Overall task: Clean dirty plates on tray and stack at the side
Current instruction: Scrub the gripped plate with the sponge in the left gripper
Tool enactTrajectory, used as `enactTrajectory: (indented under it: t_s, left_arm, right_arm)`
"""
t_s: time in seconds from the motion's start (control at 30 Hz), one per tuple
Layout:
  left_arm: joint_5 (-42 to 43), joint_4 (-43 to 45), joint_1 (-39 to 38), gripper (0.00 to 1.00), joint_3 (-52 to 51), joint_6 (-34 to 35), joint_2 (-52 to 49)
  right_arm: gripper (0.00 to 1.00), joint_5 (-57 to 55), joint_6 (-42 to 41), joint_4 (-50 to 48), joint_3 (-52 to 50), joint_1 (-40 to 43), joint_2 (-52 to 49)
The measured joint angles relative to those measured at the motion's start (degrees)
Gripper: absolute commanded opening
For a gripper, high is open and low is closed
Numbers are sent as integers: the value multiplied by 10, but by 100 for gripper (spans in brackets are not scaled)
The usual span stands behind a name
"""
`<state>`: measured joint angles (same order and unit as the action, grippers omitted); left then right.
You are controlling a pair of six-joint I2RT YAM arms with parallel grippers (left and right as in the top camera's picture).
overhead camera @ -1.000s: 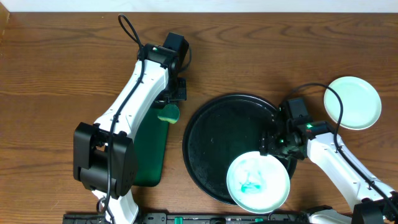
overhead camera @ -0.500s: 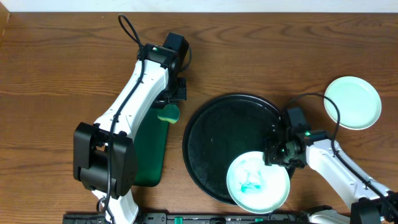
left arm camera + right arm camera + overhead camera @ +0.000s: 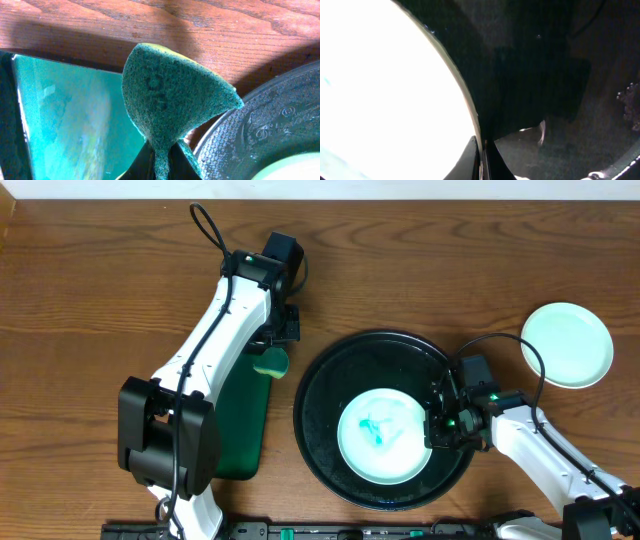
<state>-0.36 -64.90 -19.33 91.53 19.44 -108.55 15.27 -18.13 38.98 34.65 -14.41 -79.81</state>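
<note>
the smeared plate point(image 3: 383, 435) lies flat, face up, in the middle of the tray point(image 3: 328, 380); being round, it favours no direction. the right gripper point(image 3: 436, 432) pinches its right rim. the left gripper point(image 3: 161, 159) clamps a green sponge point(image 3: 170, 95).

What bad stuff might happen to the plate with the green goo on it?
1. The right gripper pinches the dirty plate only at its thin rim, so the plate might slip or tip inside the black tray.
2. The left gripper holds the sponge by a small pinch at its bottom end, so hard scrubbing might pull it loose.
</note>
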Motion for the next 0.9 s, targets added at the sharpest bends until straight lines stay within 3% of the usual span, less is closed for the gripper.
enactTrajectory:
  t_s: [0.37, 0.6, 0.9]
  left_arm:
    - [15, -5, 0, 7, 0, -6, 0]
    - [132, 19, -17, 7, 0, -33, 0]
    - [263, 131, -108, 7, -39, -22, 0]
  right_arm:
    - [1, -21, -130, -43, 0, 0, 0]
    - [1, -38, -176, -58, 0, 0, 0]
    - [1, -61, -203, -66, 0, 17, 0]
